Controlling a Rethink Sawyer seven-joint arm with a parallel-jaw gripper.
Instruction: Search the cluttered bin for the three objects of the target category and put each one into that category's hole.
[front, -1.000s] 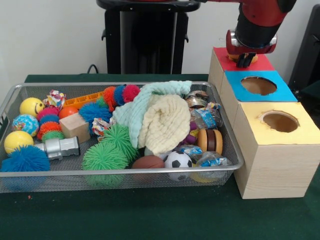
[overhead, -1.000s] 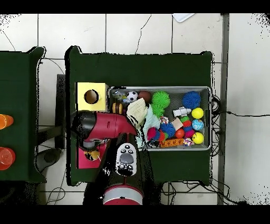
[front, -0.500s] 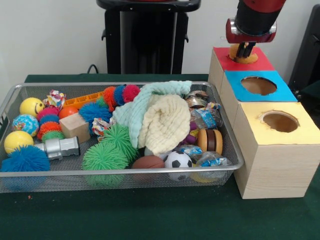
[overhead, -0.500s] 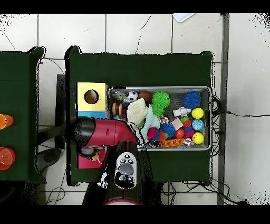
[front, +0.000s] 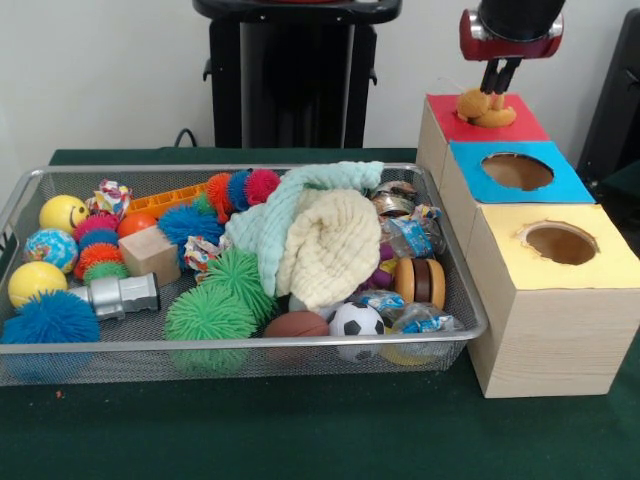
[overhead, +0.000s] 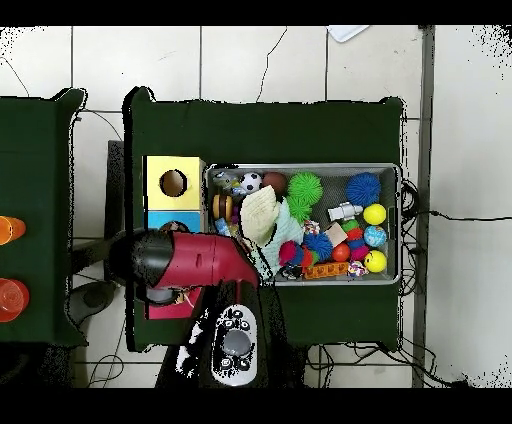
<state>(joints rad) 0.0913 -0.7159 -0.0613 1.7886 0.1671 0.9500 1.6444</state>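
A wire bin crowded with toys stood left of three wooden boxes. On the far, red-topped box lay an orange plush toy, the gripper directly above it, jaws shut.

Silver wire-mesh metal bin holds soft waffle-weave cream cloth; beside it, pale matt wooden boxes; dark green felt-like worktop.

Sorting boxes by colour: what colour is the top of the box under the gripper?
Red. The box top under the gripper shows best in the front view.
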